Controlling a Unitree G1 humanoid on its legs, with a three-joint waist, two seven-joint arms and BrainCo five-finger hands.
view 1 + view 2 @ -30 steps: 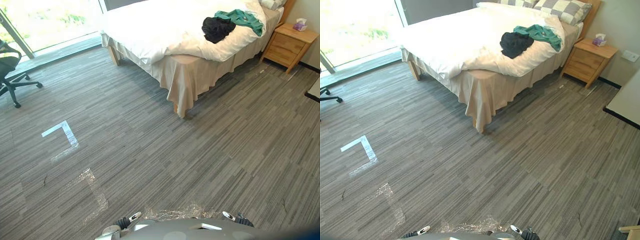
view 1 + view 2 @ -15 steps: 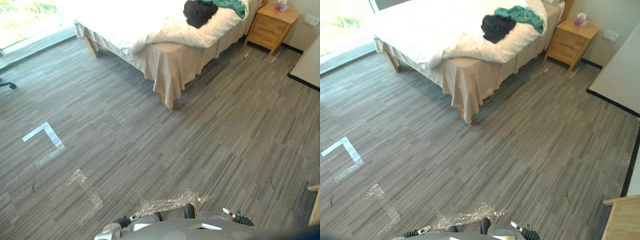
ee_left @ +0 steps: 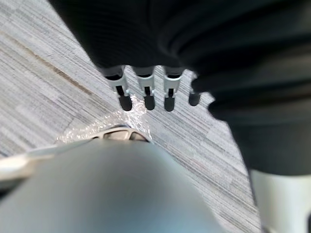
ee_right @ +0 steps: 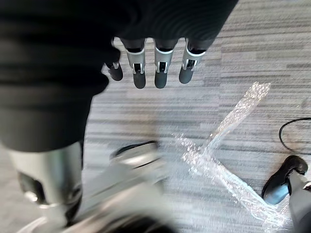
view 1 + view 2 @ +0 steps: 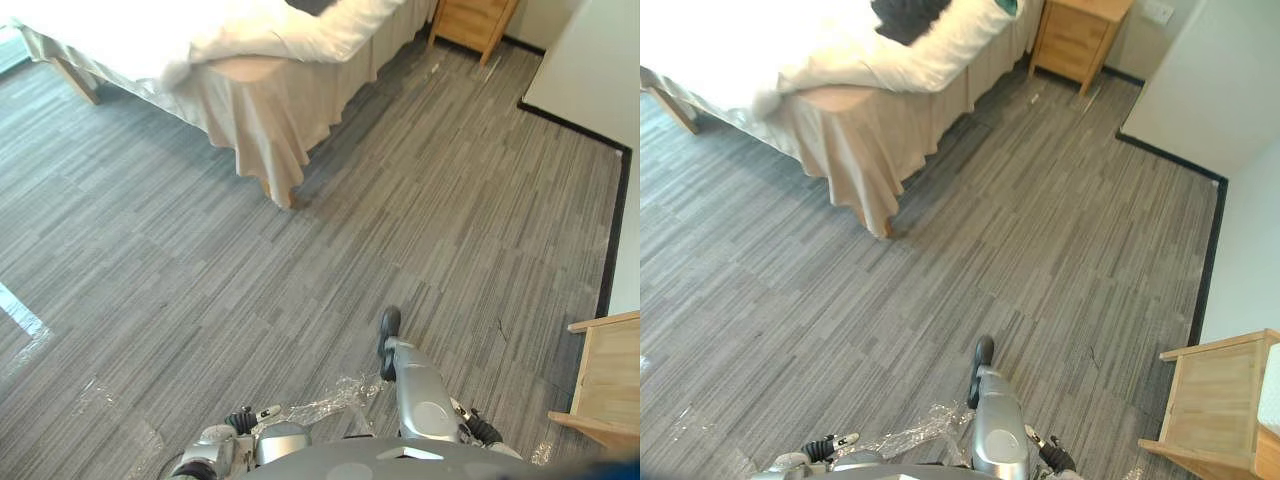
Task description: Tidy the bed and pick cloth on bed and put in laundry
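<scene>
I see my left hand (image 3: 145, 90) and right hand (image 4: 162, 68) over the floor (image 5: 1040, 220), fingers relaxed, empty. Black cloth (image 5: 905, 15) lies near the bed's (image 5: 730, 50) side edge.

1. The left hand (image 3: 146, 92) hangs low at the robot's left side, near its body, pointing downward.
2. Its fingers (image 3: 125, 94) are straight and lie side by side in a row with small gaps, dark tips lowest. They hold nothing and touch nothing.
3. The right hand (image 4: 162, 68) hangs in the same way at the right side, low and near the body.
4. Its fingers (image 4: 139, 73) are straight, slightly apart and empty, their dark tips pointing downward.
</scene>
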